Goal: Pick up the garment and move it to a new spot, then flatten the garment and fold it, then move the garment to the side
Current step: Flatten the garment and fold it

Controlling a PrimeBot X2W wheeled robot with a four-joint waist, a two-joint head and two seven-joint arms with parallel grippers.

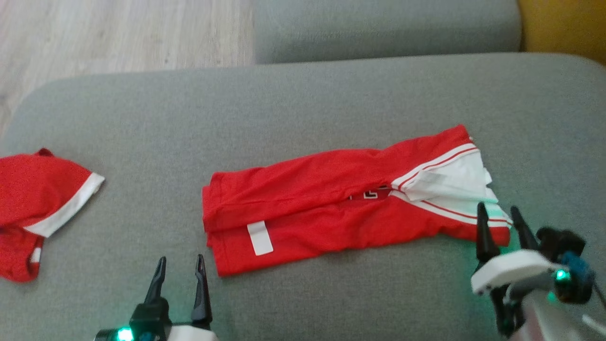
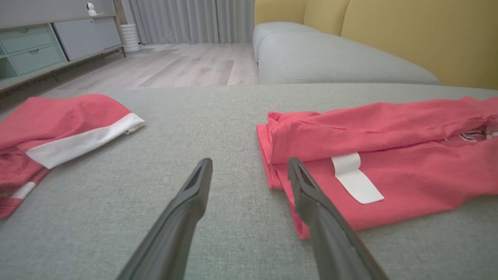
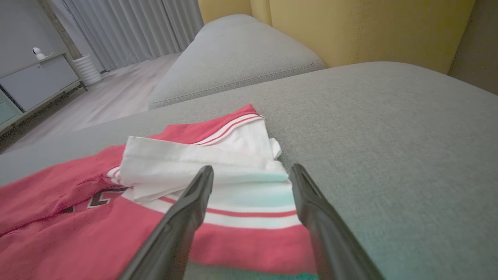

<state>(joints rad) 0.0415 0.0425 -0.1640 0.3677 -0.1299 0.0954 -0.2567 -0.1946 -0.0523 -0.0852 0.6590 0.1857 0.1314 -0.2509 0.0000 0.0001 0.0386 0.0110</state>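
- The garment (image 1: 331, 199) lies in the middle of the grey sofa cushion (image 1: 303, 94). I see it folded lengthwise into a long red band that runs from lower left up to the right.
- Its right end shows white fabric with thin red stripes (image 1: 450, 182), bunched into a few loose layers.
- Near its left end a white label (image 1: 260, 237) sits on the lower red layer, just below the fold line.
- My right gripper (image 1: 497, 206) is at the striped end with its fingers spread wide and nothing between them. I cannot tell whether the tips touch the cloth.
- My left gripper (image 1: 181, 258) is just beside the garment's lower left corner, fingers also wide apart and empty, over bare cushion.
- A second red garment (image 1: 38, 199) with a white band lies crumpled at the cushion's left edge, well apart from the first.
- Beyond the cushion I see another grey cushion (image 1: 388, 28), pale wood floor (image 1: 118, 33) and a yellow backrest (image 1: 563, 23).
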